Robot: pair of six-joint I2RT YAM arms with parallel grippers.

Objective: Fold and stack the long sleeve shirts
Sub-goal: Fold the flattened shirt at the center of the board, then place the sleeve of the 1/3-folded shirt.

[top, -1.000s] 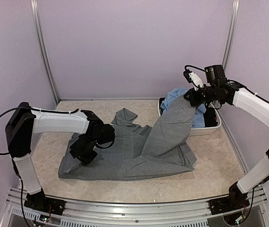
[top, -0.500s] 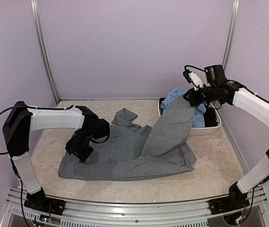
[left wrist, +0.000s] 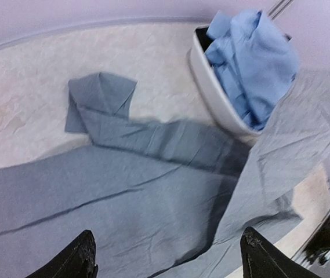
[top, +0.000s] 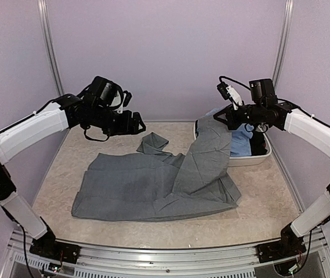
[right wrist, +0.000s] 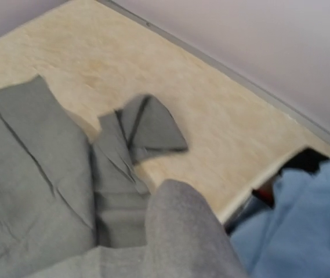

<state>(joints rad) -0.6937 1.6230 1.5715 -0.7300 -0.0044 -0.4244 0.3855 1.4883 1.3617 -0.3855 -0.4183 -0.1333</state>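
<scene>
You have two shirts. One grey shirt, creased soft cloth, lies spread on the mottled beige table, its right edge pinched and lifted by your right hand. One light blue shirt sits bunched in the white oval basin. Your left hand hangs spread, holding nothing.

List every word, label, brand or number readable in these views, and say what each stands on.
None: no readable text shows on the grey shirt, the light blue shirt or the white basin. No label or mark is visible anywhere else in these views.
</scene>
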